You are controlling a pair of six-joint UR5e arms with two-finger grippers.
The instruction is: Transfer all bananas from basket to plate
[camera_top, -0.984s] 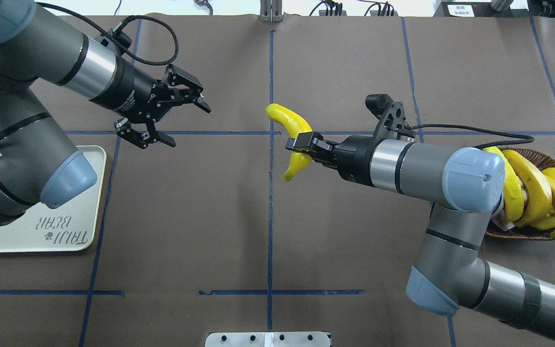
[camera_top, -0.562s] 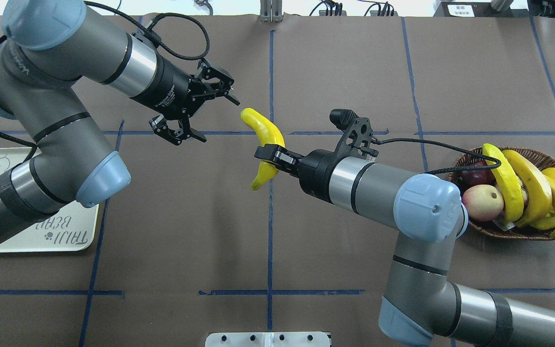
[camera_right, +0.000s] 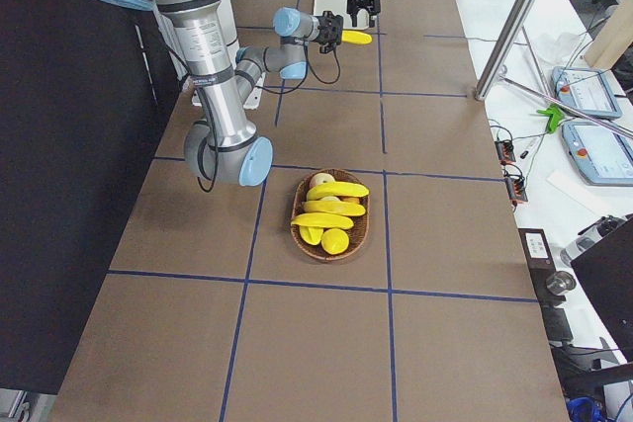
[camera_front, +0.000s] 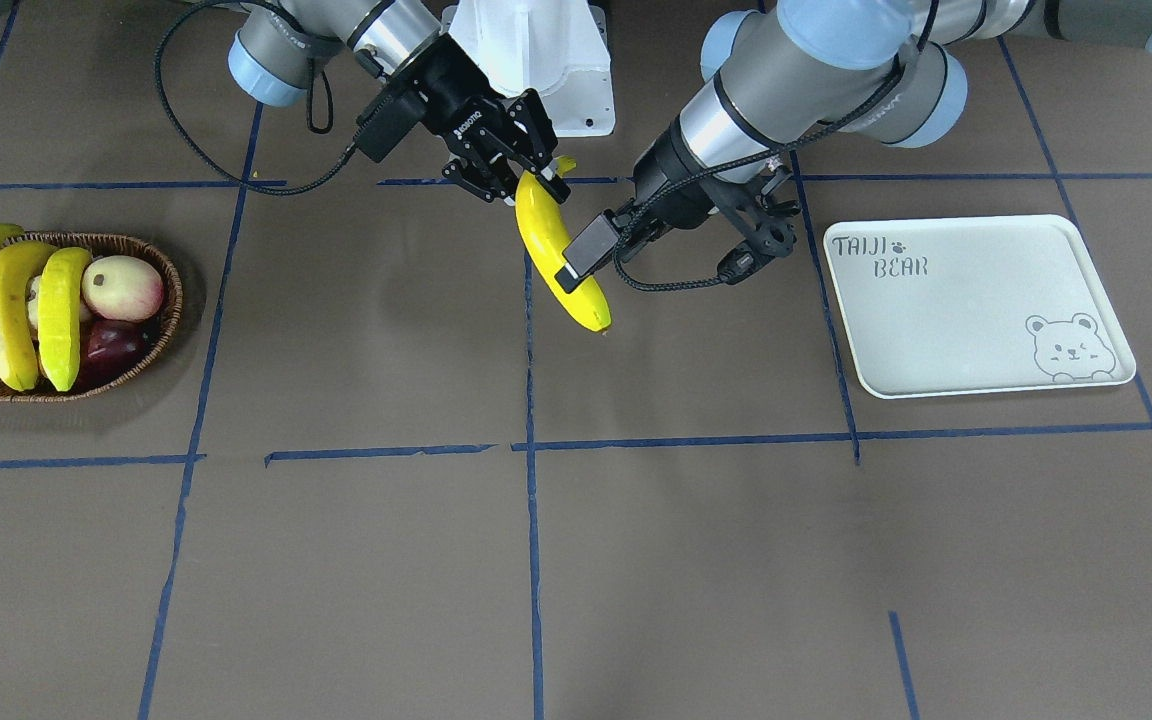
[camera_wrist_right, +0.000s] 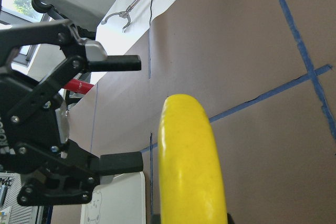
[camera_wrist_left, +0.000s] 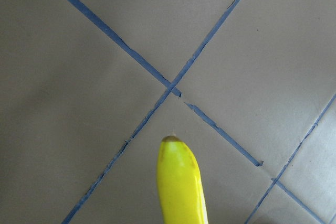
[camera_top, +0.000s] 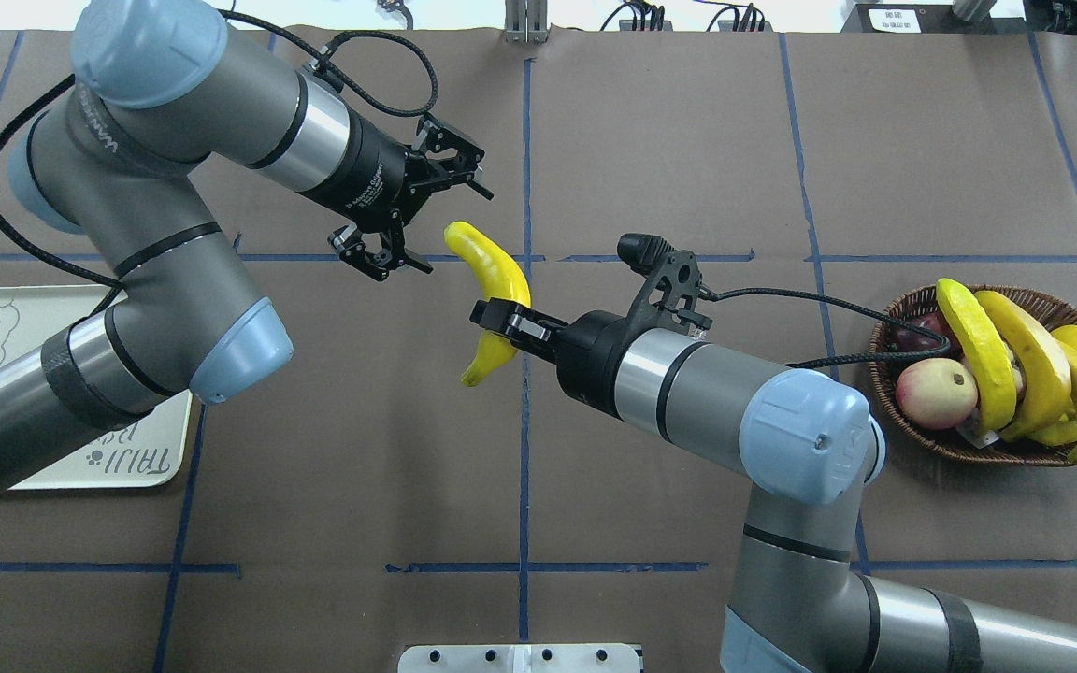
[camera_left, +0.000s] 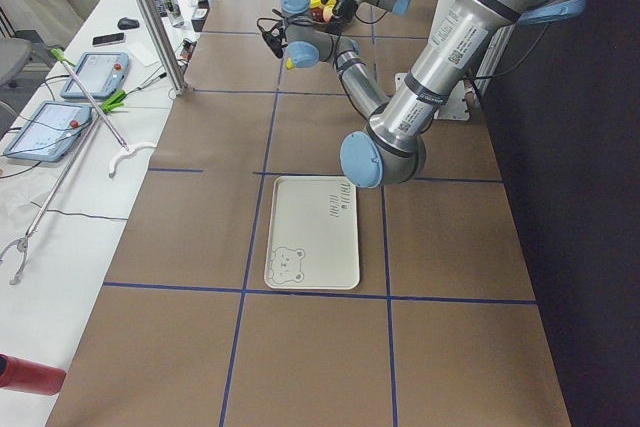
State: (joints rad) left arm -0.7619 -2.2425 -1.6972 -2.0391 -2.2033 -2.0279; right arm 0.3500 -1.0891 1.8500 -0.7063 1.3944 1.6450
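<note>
Paper, brown and crossed by blue tape lines, covers the table point(camera_top: 333, 421). Two arms reach over it toward the middle, the left arm point(camera_top: 155, 121) and the right arm point(camera_top: 735, 402). Both are cut off at the edges of the overhead view.

One plate point(camera_front: 966, 330) lies flat on the robot's left. It is lettered "TAIJI BEAR" at one corner and has a bear face at the opposite one. From overhead the left arm hides much of it.

One basket point(camera_top: 997, 453) sits well apart on the robot's right. Bananas point(camera_top: 1029, 360) lie heaped across it, at least four, overlapping so that the full count is hard to make out. Beside them show one peach point(camera_top: 936, 393) and one dark red fruit point(camera_top: 917, 336), half buried.

One more banana point(camera_top: 496, 271) hangs in the air over the table's middle, between plate and basket. The right gripper point(camera_top: 492, 322) is clamped on the half nearer the robot, fingers pressed to either side. The left gripper point(camera_top: 457, 232) is spread wide, with the banana's free tip at the mouth of its jaws. Whether a finger touches the tip cannot be told. White print on both gripper bodies reads "ROBOTIQ".
</note>
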